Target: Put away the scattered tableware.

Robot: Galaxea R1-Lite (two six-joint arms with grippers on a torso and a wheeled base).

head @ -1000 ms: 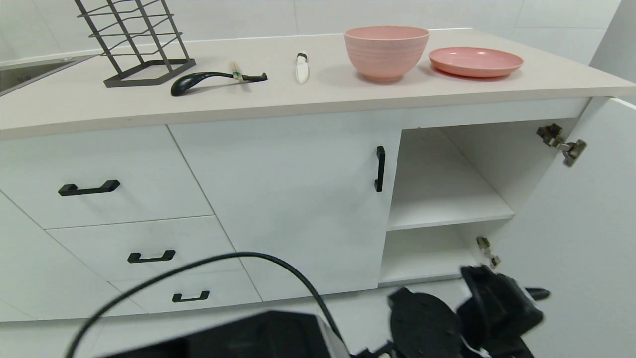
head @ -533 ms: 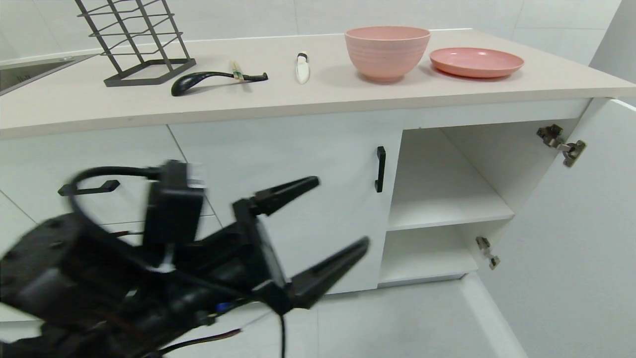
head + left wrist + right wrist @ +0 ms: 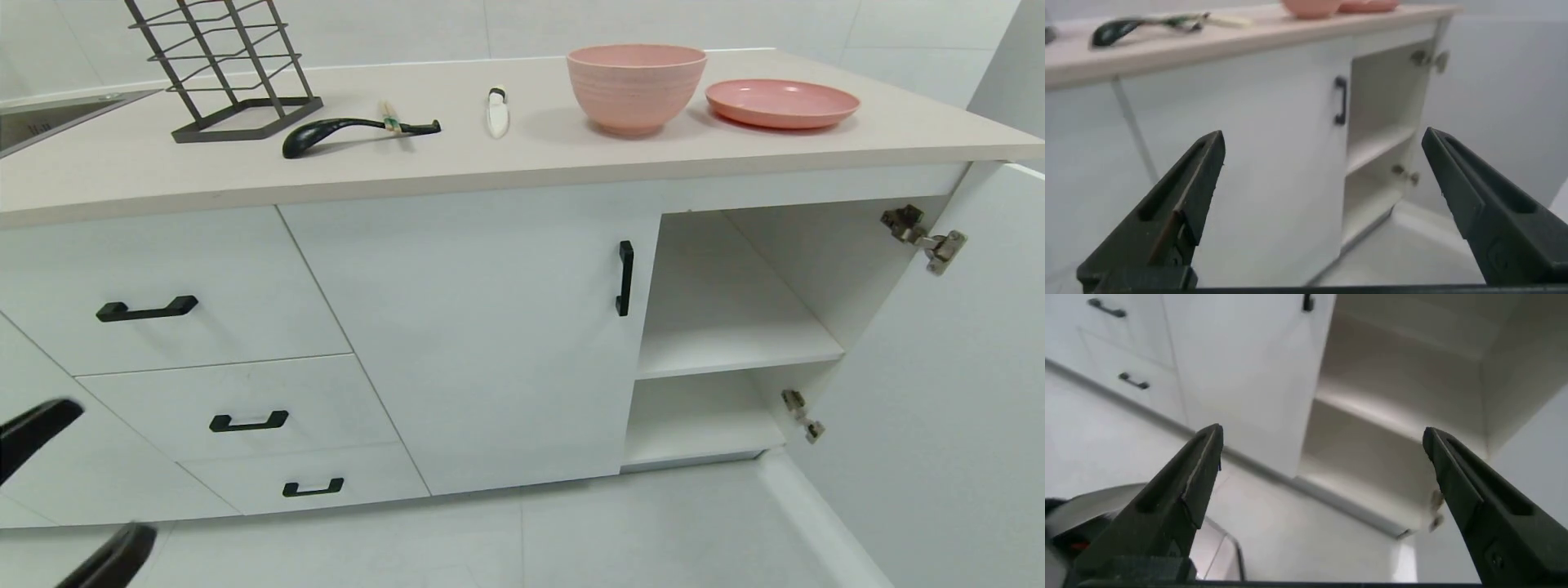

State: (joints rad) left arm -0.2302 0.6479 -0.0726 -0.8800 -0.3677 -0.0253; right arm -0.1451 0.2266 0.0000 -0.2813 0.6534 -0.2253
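Note:
On the beige countertop [image 3: 506, 159] stand a pink bowl [image 3: 637, 86] and, right of it, a pink plate [image 3: 782, 102]. Further left lie a small white utensil [image 3: 496, 111], a pair of chopsticks [image 3: 389, 118] and a black ladle [image 3: 343, 131]. My left gripper [image 3: 73, 490] is open and empty at the lower left, down in front of the drawers. In the left wrist view the left gripper [image 3: 1321, 137] faces the cabinet front, with the ladle [image 3: 1127, 29] and bowl [image 3: 1310, 6] above. My right gripper [image 3: 1321, 433] is open and empty, low before the open cabinet.
A black wire rack [image 3: 229, 73] stands at the back left beside a sink [image 3: 49, 118]. The right cabinet is open, with two bare shelves [image 3: 727, 335] and its door [image 3: 963, 367] swung out to the right. Drawers [image 3: 245, 420] and a closed door [image 3: 490, 327] fill the left.
The left arm rose in front of the cabinet door half a second ago and has since dropped to the lower left corner. The right arm has gone from the head view's lower right.

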